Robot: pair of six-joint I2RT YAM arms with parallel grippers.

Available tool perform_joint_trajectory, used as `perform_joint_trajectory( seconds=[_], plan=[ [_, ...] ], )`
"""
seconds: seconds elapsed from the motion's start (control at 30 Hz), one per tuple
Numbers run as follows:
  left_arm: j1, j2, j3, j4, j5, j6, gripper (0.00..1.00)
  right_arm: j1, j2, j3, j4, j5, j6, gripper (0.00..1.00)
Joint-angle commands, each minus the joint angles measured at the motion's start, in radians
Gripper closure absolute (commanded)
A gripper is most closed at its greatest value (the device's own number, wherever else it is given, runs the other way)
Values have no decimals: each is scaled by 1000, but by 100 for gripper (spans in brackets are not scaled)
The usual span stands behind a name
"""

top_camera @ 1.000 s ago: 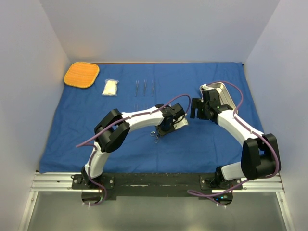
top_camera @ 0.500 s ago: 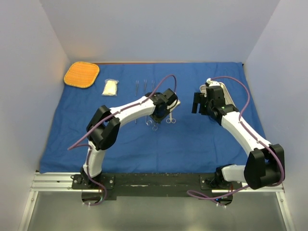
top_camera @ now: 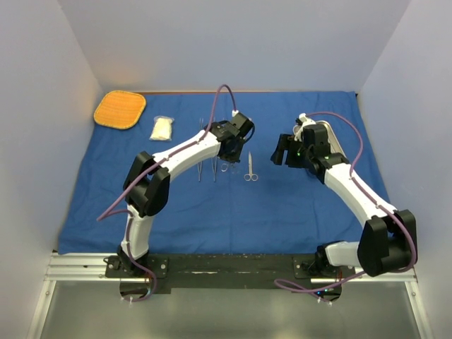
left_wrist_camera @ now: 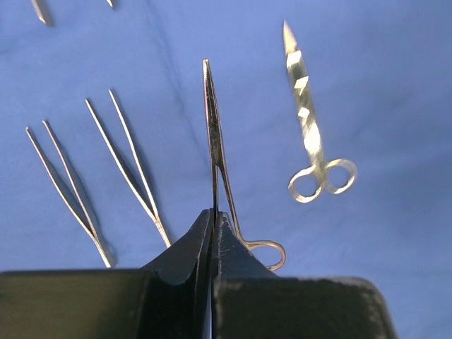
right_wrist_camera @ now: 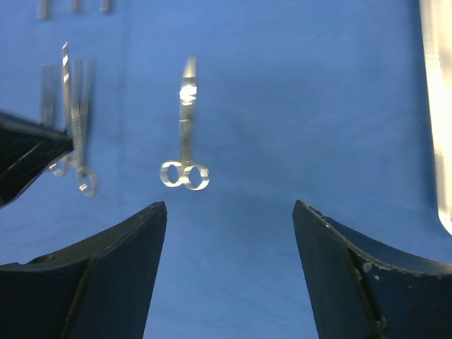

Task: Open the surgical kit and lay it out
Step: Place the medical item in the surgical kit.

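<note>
Your left jaws are pressed fully together, and they pinch the ring-handled forceps [left_wrist_camera: 214,148] by the shank, just above the finger rings. The slim tips point away from the jaws. You cannot tell from these views whether the instrument touches the cloth or hangs just over it.

From the left, an orange mat [top_camera: 120,109] sits at the far left corner of the surface. Just to its right lies a small white gauze pack [top_camera: 162,128] on the blue cloth [top_camera: 99,198], which is spread open and flat across the surface. Toward the middle, a far row of slim instruments [top_camera: 201,127] is partly hidden by your left arm [top_camera: 180,152]. Nearer to you, two tweezer-style forceps [left_wrist_camera: 131,166] [left_wrist_camera: 67,187] lie side by side on the cloth, each with its prongs slightly spread. They are just left of the held forceps and do not touch them.

To the right of the held forceps, a little apart, the scissors [left_wrist_camera: 311,141] lie flat on the cloth with blades closed and rings toward the near edge.

Further right, your right jaws are spread wide and hold nothing. They hover over bare cloth, facing the scissors from a short way off. Behind your right arm [top_camera: 346,183], only a shiny edge of the steel tray [right_wrist_camera: 439,106] shows, at the right border of the right wrist view.
</note>
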Motion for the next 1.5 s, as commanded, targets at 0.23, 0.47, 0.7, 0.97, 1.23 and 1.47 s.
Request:
perform_joint_trajectory(
  seconds=[0.23,0.47,0.7,0.97,1.23,1.47],
  plan=[
    [2,-5,88,41,-72,-210,100,157,185,40,234,-202,198,35],
    [4,-22,70,45,-82,-226,100,173,213,48,302,-188,247,43],
    [2,-33,65,45,-88,-223,100,188,264,73,355,-178,258,51],
    [4,-43,57,46,-91,-216,100,202,302,79,371,-147,262,69],
    [2,-48,53,52,-89,-209,100,225,319,89,361,-78,247,83],
    [0,-57,51,58,-74,-187,100,235,345,108,351,-47,238,94]
  ],
)
